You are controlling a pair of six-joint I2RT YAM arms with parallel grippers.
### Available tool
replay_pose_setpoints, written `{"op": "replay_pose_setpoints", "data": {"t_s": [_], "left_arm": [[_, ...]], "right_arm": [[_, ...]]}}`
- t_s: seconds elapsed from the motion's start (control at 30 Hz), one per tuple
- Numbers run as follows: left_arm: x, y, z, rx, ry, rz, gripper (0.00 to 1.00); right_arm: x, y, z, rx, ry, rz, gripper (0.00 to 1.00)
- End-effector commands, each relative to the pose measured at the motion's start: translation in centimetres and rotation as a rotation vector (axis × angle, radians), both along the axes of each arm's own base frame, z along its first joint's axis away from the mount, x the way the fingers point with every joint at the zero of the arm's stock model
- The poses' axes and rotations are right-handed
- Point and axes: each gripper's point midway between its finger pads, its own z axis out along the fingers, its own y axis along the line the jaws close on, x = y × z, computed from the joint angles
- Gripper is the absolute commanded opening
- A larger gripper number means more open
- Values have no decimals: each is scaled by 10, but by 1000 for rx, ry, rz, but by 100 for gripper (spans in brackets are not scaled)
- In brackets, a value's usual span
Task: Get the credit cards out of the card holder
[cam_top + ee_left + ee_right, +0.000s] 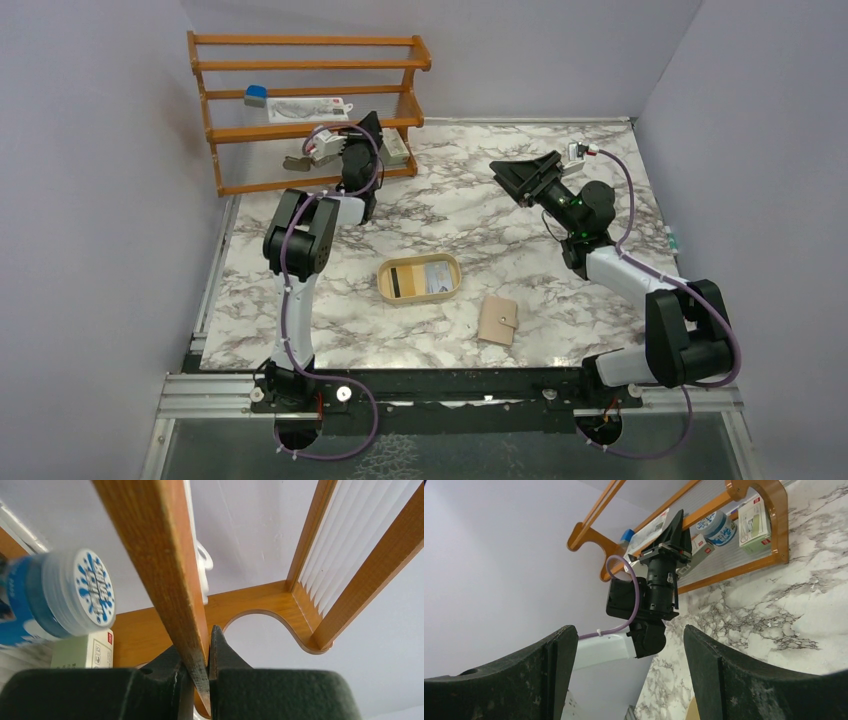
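Observation:
The card holder [497,320], a closed tan wallet, lies flat on the marble table near the front, right of centre. Two credit cards lie in the oval cream tray [385,288]: one with a black stripe [398,280] and a light blue one [438,279]. My left gripper [365,125] [202,645] is far back at the wooden rack [300,130], shut on the thin edge of a wooden rail [165,565]. My right gripper [525,170] [628,630] hangs open in the air at the back right, with nothing between its fingers. Both grippers are far from the card holder.
The rack holds a blue-and-white round tub [75,595], small boxes [82,650], a blue block [256,94] and a flat packet [308,108]. In the right wrist view the left arm [654,590] stands in front of the rack [749,510]. Grey walls close the left, back and right.

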Motion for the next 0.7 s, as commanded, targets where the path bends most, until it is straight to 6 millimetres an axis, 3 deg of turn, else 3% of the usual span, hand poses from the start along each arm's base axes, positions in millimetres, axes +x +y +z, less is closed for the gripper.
{"op": "replay_pose_setpoints", "data": {"t_s": [0.0, 0.27, 0.67], "left_arm": [[-17, 28, 20, 112, -48, 125, 0], [-29, 19, 12, 76, -66, 156, 0], [-44, 28, -8, -107, -134, 275, 0]], "right_arm": [[-7, 0, 8, -4, -52, 22, 83], [-5, 1, 3, -12, -43, 24, 83], [-6, 3, -2, -20, -37, 38, 83]]}}
